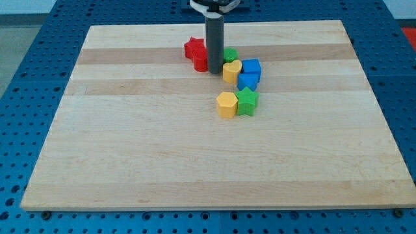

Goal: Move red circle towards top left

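The red circle [201,62] lies near the top middle of the wooden board [130,143], just below and touching a red star [193,47]. The dark rod comes down from the view's top, and my tip [216,71] rests on the board against the red circle's right side, partly hiding it. A green block [230,54] sits just right of the rod, mostly hidden behind it and a yellow heart [231,70].
Two blue blocks [251,68] [247,81] touch the yellow heart on its right. Lower down, a yellow block [226,104] and a green star [247,101] sit side by side. The board's edges border a blue perforated table [26,78].
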Robot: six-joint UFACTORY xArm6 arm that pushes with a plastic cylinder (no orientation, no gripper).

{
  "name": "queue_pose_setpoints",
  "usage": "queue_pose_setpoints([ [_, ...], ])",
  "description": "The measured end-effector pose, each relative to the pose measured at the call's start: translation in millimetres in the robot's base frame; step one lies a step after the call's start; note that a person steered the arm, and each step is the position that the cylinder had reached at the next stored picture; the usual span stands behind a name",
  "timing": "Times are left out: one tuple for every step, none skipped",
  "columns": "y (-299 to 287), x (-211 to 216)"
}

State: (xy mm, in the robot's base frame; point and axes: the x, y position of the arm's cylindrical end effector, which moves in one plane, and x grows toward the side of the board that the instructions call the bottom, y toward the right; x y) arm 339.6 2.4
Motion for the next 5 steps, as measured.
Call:
queue_pose_setpoints([
  [10.9,-15.4],
  [11.7,-30.1],
  [-23.9,-27.3],
  [-70.4,-14.2],
  [-101.5,9.5],
])
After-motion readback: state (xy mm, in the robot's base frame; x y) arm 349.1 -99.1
